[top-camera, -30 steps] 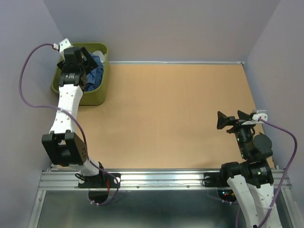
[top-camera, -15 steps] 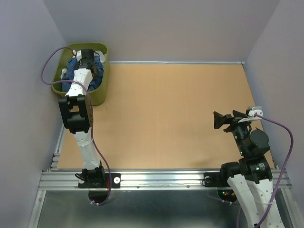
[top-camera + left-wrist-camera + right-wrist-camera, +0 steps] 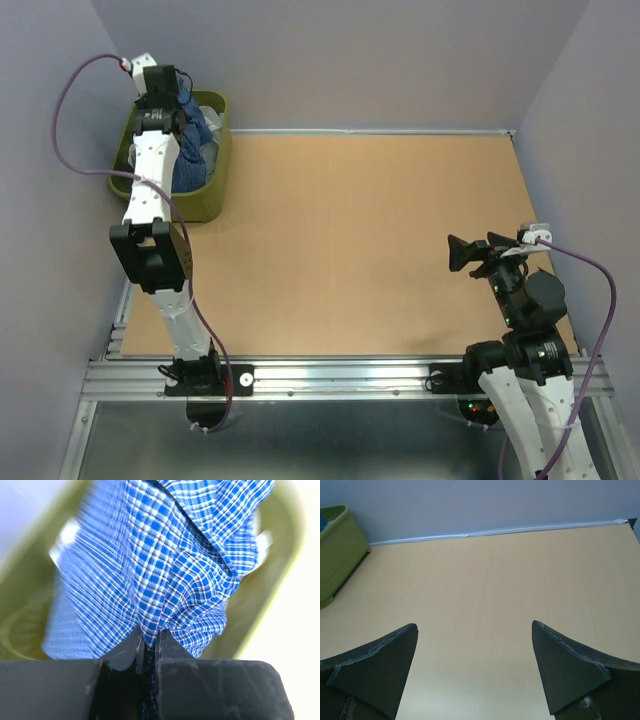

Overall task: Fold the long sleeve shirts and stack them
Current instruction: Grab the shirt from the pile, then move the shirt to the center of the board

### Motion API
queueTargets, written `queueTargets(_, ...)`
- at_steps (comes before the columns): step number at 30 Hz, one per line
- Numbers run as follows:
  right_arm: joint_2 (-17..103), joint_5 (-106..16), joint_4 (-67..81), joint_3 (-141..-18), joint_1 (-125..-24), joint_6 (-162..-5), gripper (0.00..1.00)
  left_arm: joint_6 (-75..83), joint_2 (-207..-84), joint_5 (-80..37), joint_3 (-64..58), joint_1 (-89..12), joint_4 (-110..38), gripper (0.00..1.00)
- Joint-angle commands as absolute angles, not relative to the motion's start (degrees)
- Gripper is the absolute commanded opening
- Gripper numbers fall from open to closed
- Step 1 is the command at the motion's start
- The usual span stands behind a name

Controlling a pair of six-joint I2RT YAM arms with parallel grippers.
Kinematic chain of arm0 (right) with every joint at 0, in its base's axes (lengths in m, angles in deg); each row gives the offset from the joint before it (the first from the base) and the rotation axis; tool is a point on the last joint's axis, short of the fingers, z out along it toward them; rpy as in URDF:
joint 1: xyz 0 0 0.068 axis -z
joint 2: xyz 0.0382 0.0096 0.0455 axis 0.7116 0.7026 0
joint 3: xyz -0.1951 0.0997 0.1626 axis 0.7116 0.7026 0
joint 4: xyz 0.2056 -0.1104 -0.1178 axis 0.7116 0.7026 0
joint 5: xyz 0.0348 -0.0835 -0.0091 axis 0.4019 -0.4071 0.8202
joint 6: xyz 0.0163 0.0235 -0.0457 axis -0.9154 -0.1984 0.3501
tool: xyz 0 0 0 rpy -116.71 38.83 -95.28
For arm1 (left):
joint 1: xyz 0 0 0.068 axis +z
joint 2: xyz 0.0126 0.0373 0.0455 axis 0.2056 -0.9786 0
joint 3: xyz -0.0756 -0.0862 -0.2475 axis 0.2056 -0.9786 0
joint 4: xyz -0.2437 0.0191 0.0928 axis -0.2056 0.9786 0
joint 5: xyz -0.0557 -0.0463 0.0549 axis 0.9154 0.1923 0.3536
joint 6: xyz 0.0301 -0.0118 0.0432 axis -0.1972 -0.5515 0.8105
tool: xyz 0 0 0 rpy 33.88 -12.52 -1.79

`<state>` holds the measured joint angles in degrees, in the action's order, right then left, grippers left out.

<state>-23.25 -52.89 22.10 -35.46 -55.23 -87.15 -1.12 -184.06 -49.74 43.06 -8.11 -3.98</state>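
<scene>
Tan table point(image 3: 380, 230), lavender walls. Top view: olive-green tub point(image 3: 203, 205) at upper left. The left arm point(image 3: 150, 200) reaches into it, with the blue checked shirt point(image 3: 192, 165) bunched inside. At right, the right gripper point(image 3: 478, 252) is spread wide over the table.

Left wrist: the left gripper point(image 3: 148, 642) is pinched tight on a fold of the shirt, tub behind.

Right wrist: fingers point(image 3: 375, 665) far apart, table below, tub edge at upper left.

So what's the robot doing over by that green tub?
The left pincer is shut on a fold of the blue checked shirt at the green tub in the far left corner of the table. The right pincer is open and holds nothing, hovering over the table's right side. No shirt lies on the table yet.
</scene>
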Motion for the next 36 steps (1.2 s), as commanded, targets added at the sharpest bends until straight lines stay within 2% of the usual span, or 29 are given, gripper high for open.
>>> queueTargets(1, -22.98, -50.68, 19.2, -36.47, -55.74, -87.67, 1.0, 0.03, -169.61, -49.29, 50.86, -10.27, -12.06, 0.0)
queueTargets(9, -22.46, -51.12, 19.11, -37.61, -55.74, -87.15, 1.0, -2.77, -159.85, -35.5, 53.23, -18.27, -22.61, 0.0)
queueTargets(14, -22.54, -51.38, 19.2, -38.32, -55.74, -86.53, 1.0, -7.68, -158.7, -23.74, 54.47, -28.53, -29.2, 0.0)
queueTargets(18, -22.37, -51.65, 19.29, -38.93, -55.82, -86.35, 1.0, -9.72, -159.05, -21.42, 54.38, -36.46, -32.1, 0.0)
queueTargets(22, -22.11, -51.3, 19.37, -39.63, -55.74, -86.0, 1.0, -13.05, -158.62, -19.67, 49.21, -41.47, -35.87, 0.0)
queueTargets(23, -22.02, -51.21, 19.46, -39.81, -55.74, -85.74, 1.0, -13.67, -157.05, -20.1, 43.28, -42.09, -36.76, 0.0)
queueTargets(25, -21.75, -50.86, 19.64, -40.25, -55.74, -85.65, 1.0, -16.3, -154.32, -22.38, 34.74, -43.24, -40.18, 0.07)
queueTargets(26, -21.23, -50.6, 19.64, -40.43, -55.74, -85.48, 1.0, -17.44, -150.39, -23.61, 24.25, -43.24, -41.68, 0.11)
queueTargets(27, -20.96, -50.25, 19.73, -40.6, -55.74, -85.3, 1.0, -18.67, -148.09, -25.19, 18.58, -43.24, -43.08, 0.22)
queueTargets(29, -20.18, -49.37, 19.9, -41.3, -55.73, -85.04, 1.0, -20.26, -140.8, -32.38, 2.89, -43.24, -44.85, 0.35)
queueTargets(30, -19.13, -48.67, 20.16, -41.65, -55.65, -85.04, 1.0, -20.27, -138.25, -35.02, -1.82, -43.24, -43.72, 0.47)
queueTargets(33, -15.71, -45.59, 20.26, -42.8, -55.74, -84.6, 1.0, -20.62, -129.98, -45.75, -15.03, -42.8, -35.24, 0.66)
queueTargets(36, -11.14, -42.95, 20.08, -43.5, -55.74, -84.68, 1.0, -20.18, -126.1, -48.93, -22.42, -40.7, -26.87, 0.75)
